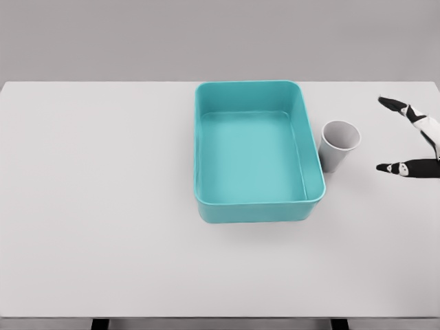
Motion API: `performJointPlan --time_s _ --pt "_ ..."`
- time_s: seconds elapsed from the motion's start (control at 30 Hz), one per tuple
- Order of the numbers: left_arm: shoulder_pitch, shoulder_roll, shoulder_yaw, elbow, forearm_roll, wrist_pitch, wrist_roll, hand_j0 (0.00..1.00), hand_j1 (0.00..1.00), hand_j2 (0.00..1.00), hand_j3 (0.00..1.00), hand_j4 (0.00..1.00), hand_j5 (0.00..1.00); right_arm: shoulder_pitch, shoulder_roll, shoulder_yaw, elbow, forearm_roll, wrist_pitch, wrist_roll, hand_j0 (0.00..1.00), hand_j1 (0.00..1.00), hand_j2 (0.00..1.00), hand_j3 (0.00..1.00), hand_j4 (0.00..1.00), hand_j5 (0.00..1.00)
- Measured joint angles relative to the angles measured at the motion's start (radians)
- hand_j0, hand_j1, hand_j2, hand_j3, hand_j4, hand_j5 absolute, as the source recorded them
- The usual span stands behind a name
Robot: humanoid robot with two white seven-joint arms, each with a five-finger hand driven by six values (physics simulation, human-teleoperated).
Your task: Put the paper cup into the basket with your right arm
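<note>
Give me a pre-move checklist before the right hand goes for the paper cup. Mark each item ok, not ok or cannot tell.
1. Paper cup upright, mouth up: ok.
2. Right hand open, fingers spread toward the cup: ok.
3. Hand apart from the cup, nothing grasped yet: ok.
4. Bare table between hand and cup, nothing in the way: ok.
5. Basket holds nothing, room for the cup: ok.
6. Gap between cup and basket wall for a finger on that side: cannot tell; they stand very close or touching.
</note>
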Motion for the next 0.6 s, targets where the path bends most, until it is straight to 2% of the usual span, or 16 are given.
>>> performJointPlan --time_s 0.1,0.17,0.33,0.37,0.43,0.6 --pt "0.0 0.0 0.0 0.0 0.0 0.0 0.0 1.0 1.0 1.0 1.0 1.0 1.0 -0.006 0.005 0.008 0.036 -0.051 0.086 0.009 1.0 1.0 1.0 1.0 1.0 1.0" --pt "0.0 0.0 0.0 0.0 0.0 0.0 0.0 1.0 1.0 1.0 1.0 1.0 1.0 -0.064 0.02 0.011 0.074 -0.103 0.147 0.011 1.0 1.0 1.0 1.0 1.0 1.0" --pt "0.0 0.0 0.0 0.0 0.0 0.0 0.0 1.0 1.0 1.0 1.0 1.0 1.0 -0.141 0.067 0.024 0.196 -0.161 0.238 0.014 1.0 1.0 1.0 1.0 1.0 1.0" --pt "0.0 0.0 0.0 0.0 0.0 0.0 0.0 1.0 1.0 1.0 1.0 1.0 1.0 -0.167 0.082 0.03 0.23 -0.169 0.25 0.014 1.0 1.0 1.0 1.0 1.0 1.0" --pt "0.0 0.0 0.0 0.0 0.0 0.0 0.0 1.0 1.0 1.0 1.0 1.0 1.0 -0.176 0.1 0.047 0.288 -0.175 0.265 0.014 1.0 1.0 1.0 1.0 1.0 1.0" --pt "0.0 0.0 0.0 0.0 0.0 0.0 0.0 1.0 1.0 1.0 1.0 1.0 1.0 -0.176 0.113 0.081 0.342 -0.183 0.278 0.014 1.0 1.0 1.0 1.0 1.0 1.0"
